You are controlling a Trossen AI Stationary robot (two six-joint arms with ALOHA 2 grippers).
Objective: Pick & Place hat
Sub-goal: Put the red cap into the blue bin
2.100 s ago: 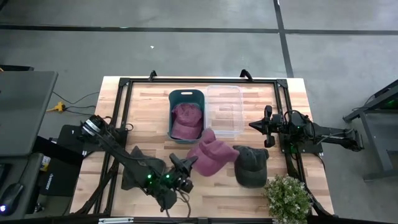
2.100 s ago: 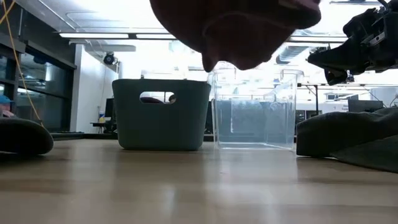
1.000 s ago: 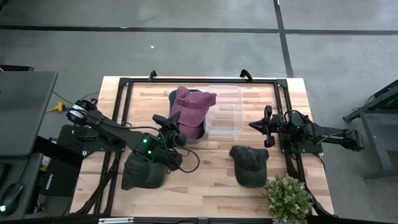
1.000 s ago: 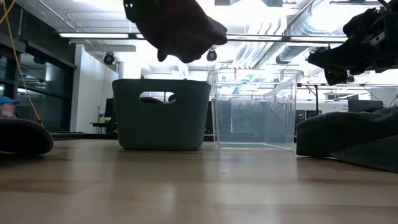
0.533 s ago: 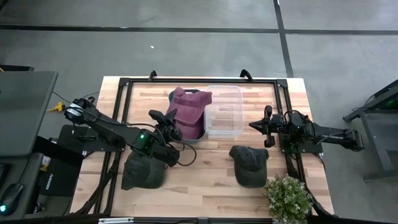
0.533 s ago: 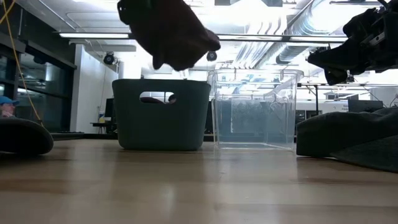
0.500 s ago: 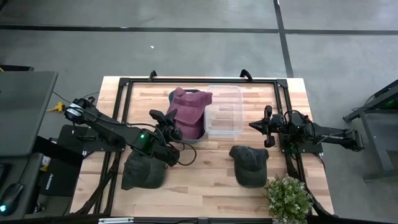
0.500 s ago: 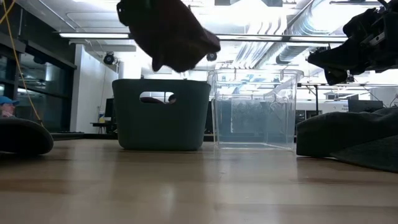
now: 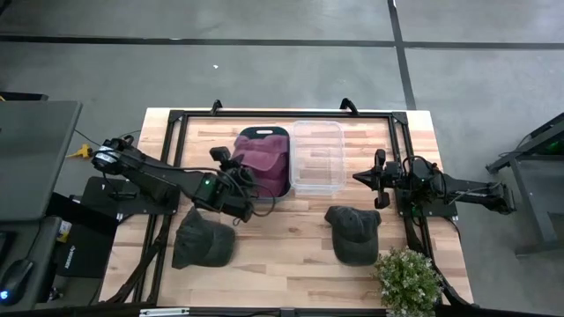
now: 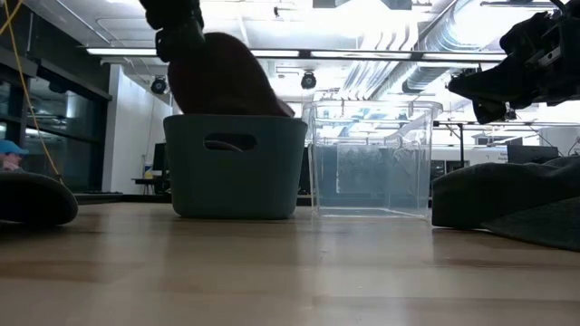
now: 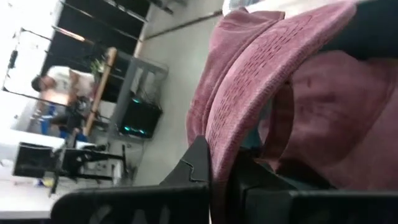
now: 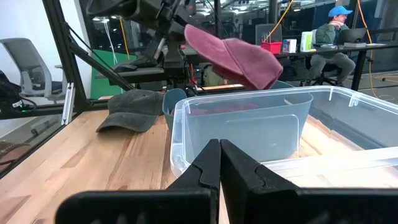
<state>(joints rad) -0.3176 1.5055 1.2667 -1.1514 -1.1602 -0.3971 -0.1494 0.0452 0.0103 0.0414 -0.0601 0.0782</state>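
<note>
Left gripper [image 9: 236, 173] clamped on the brim of a maroon cap [image 9: 264, 151], poised just at the near-left edge of the dark teal bin [image 9: 284, 183]; cap draped over the bin's mouth in the high view, its crown sagging down toward a second maroon cap [image 11: 348, 118] already lying inside, seen past the pinched brim in the left wrist view; from table height, cap bulging above the bin's rim with the arm coming in from above; from the right wrist view, brim jutting out over the bin and toward the clear plastic tub [image 9: 317, 158] beside it; step in hand judged as the placing, with the carry done and the drop not yet made; next move likely a slight lowering over the bin's middle, then a parting of the fingers so the cap falls wholly inside rather than catching on the rim or tipping toward the tub; right gripper [image 9: 361, 179] pinched shut on nothing, waiting at the right side of the table near the clear tub; two more caps lying on the wooden table [image 9: 291, 264], a dark olive cap [image 9: 203, 242] at the front left and a dark grey cap [image 9: 354, 233] at the front right, both well apart from the bin and presumably next in turn; potted plant [image 9: 407, 277] at the front right corner, clear of the work.
</note>
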